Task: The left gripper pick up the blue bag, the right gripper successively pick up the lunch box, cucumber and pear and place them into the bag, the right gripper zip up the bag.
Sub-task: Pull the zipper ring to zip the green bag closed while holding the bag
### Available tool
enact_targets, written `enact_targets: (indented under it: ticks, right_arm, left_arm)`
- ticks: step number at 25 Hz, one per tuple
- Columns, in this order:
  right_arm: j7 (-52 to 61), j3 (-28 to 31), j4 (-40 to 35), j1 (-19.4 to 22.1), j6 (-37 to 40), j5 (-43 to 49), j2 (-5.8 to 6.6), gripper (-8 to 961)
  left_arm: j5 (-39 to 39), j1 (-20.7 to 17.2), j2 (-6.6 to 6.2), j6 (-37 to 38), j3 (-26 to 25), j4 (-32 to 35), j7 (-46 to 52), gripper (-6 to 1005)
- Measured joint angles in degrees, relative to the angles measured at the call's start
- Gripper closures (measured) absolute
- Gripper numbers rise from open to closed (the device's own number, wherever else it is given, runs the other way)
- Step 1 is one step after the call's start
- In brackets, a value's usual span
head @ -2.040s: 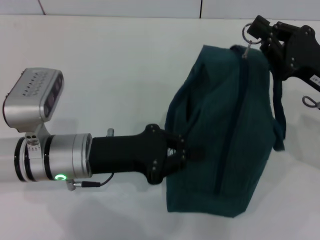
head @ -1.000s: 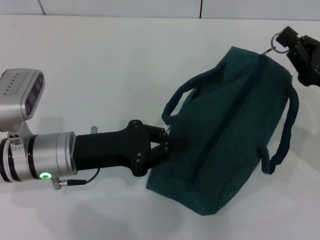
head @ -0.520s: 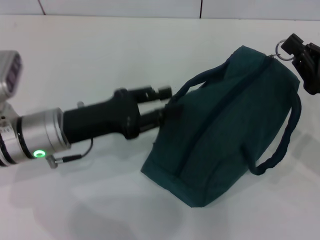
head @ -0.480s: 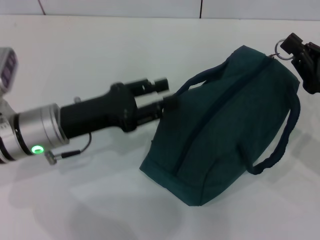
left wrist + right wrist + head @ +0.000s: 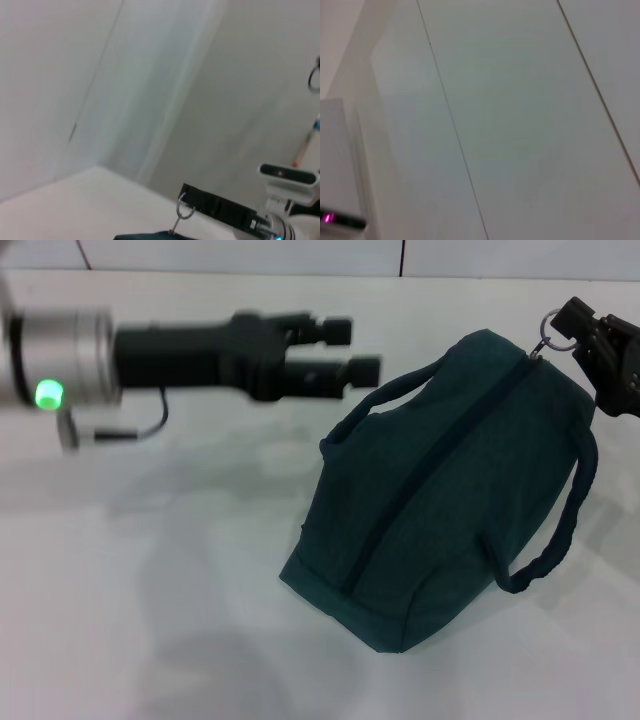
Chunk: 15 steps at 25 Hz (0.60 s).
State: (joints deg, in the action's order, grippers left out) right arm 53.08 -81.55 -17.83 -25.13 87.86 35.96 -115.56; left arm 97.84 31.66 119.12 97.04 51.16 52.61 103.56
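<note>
Right gripper [image 5: 572,325] grips blue bag [image 5: 440,490]'s diagonal zipper's ring.

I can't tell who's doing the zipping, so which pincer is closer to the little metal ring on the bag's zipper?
The right pincer is nearer: it sits right at the zipper ring. The left pincer hangs off the blue bag, beside its handle.

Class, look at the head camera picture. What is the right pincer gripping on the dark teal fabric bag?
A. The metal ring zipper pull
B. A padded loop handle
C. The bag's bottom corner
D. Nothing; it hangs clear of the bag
A: the right pincer is shut on the metal ring zipper pull at the far end of the dark teal fabric bag, whose zip runs closed.
</note>
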Motion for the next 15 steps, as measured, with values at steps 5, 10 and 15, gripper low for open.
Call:
enact_targets:
  ticks: [5,10,15]
  right_arm:
    - [0.0,0.15,-0.02,-0.09,-1.14,-0.1,-0.01,935]
    - [0.0,0.16,-0.02,-0.31,-2.17,-0.3,0.02,935]
    - [0.0,0.23,-0.02,-0.49,-2.6,-0.37,-0.01,935]
  left_arm:
    - [8.54,2.55,0.32,-3.13,8.37,18.81,19.57,149]
    - [18.58,3.67,0.39,-7.75,20.73,38.53,40.0,154]
    - [23.93,7.22,0.27,-6.58,28.81,49.48,54.91,159]
